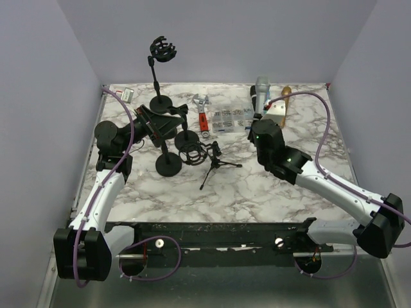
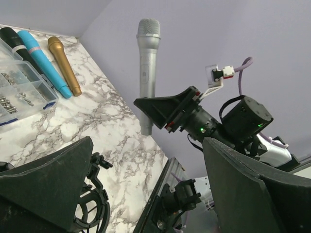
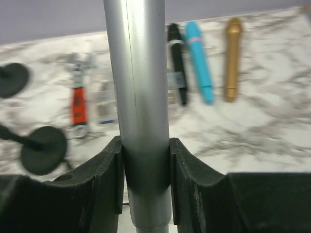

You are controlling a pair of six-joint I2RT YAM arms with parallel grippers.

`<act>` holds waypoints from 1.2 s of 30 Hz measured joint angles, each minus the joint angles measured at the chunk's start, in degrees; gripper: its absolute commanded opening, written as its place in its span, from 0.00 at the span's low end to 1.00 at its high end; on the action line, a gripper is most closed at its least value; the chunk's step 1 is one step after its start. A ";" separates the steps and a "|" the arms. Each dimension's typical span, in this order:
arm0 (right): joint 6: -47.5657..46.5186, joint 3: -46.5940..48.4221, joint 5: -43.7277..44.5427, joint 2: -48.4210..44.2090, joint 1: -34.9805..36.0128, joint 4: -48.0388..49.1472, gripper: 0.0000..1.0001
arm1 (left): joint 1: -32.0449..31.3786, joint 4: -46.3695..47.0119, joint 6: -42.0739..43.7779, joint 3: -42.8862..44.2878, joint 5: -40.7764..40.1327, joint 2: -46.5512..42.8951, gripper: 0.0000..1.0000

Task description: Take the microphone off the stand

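The right gripper [image 3: 146,180] was clamped on the upright silver microphone [image 3: 137,73], well right of the stand [image 1: 190,154], where the left gripper [image 1: 160,125] gaped wide.

No readable text or labels — only a tiny illegible mark on the silver microphone [image 2: 147,73]

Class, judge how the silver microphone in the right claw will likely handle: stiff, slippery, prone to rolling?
Probably stiff: the silver microphone stands straight though gripped low. Its smooth barrel may slip in the right claw. Laid down, its round body would likely roll.
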 measured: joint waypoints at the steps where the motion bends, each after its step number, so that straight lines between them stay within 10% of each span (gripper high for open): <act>1: -1.14 0.00 3.32 0.50 -0.02 -1.84 0.01 | 0.00 -0.09 0.00 0.00 -0.02 0.00 0.99; 14: -2.67 4.24 13.60 24.63 -16.31 -21.07 0.01 | 0.15 -0.17 -0.17 0.00 -0.02 0.02 0.98; 36: -9.22 34.99 -18.43 49.03 -45.22 -15.76 0.04 | 1.14 0.15 -0.98 0.00 -0.04 0.28 0.99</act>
